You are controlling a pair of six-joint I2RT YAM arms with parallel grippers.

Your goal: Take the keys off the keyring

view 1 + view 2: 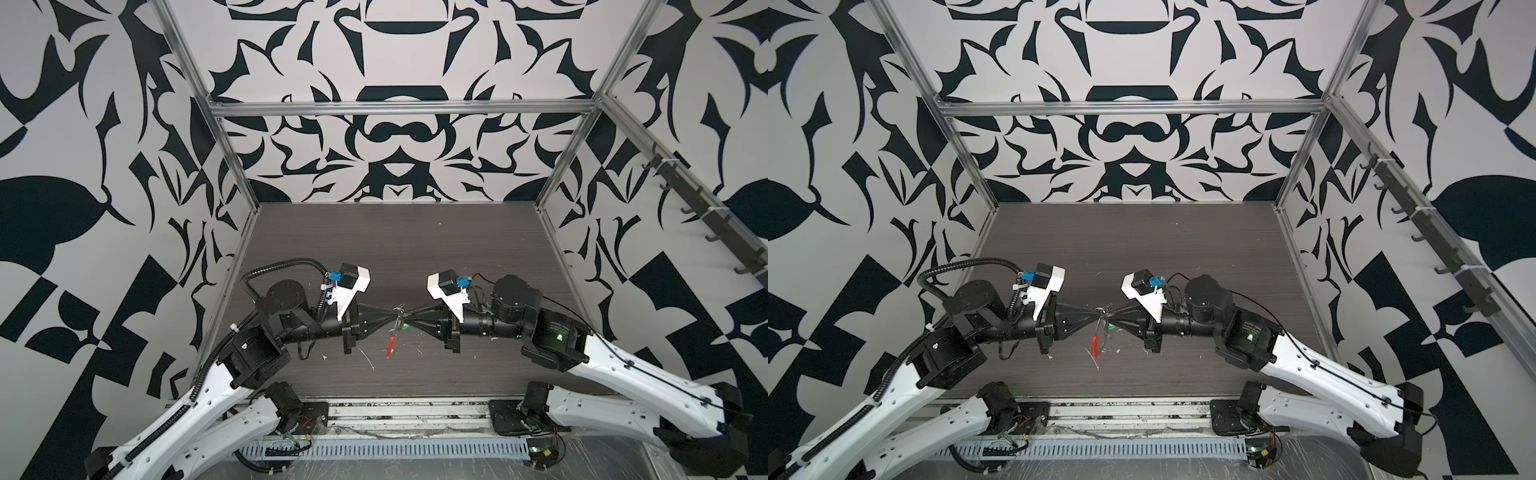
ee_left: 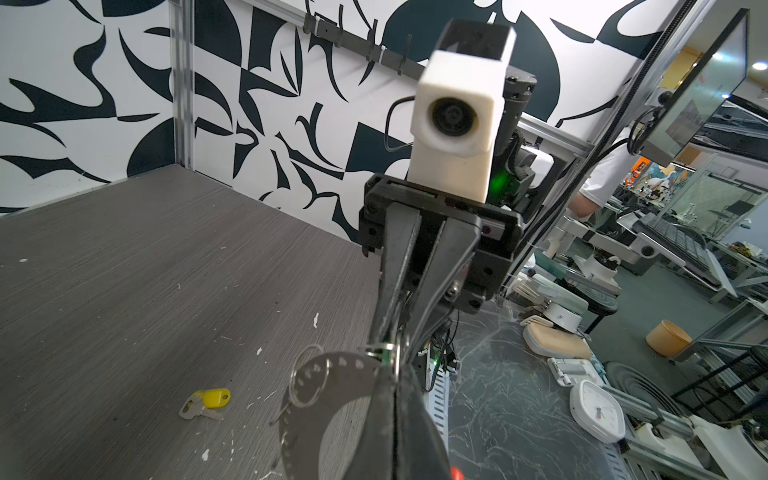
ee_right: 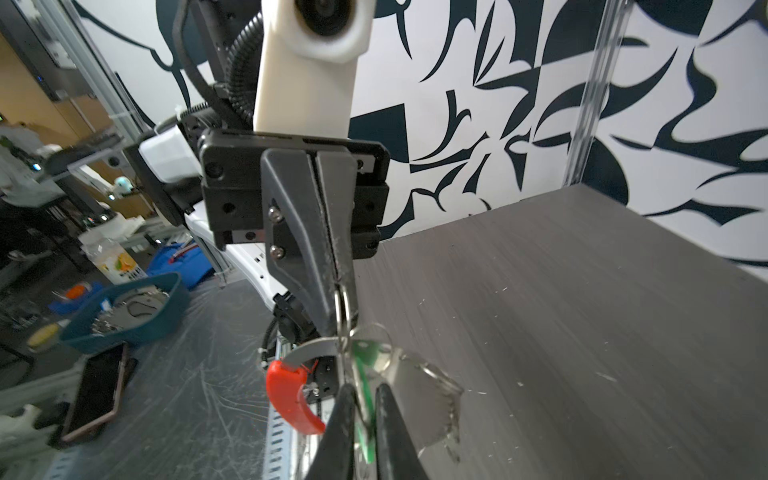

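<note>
Both grippers meet tip to tip above the middle of the table. My left gripper (image 1: 394, 311) (image 2: 395, 374) is shut on the keyring (image 2: 307, 386), a flat silver arc with a small wire ring on it. The keyring's red sleeve (image 1: 390, 347) (image 1: 1095, 347) (image 3: 291, 395) hangs below the tips. Facing it, my right gripper (image 1: 409, 319) (image 3: 365, 390) is shut on the green-headed key (image 3: 365, 352), which is still on the keyring. The yellow-headed key (image 2: 208, 401) lies loose on the table. In both top views the yellow key is hidden.
The dark wood-grain table (image 1: 415, 257) carries small white specks. Patterned walls close three sides, with a hook rail (image 1: 698, 208) on the right wall. Past the front edge are a blue bin (image 3: 124, 307), a phone (image 3: 99, 395) and a white clock (image 2: 596, 411).
</note>
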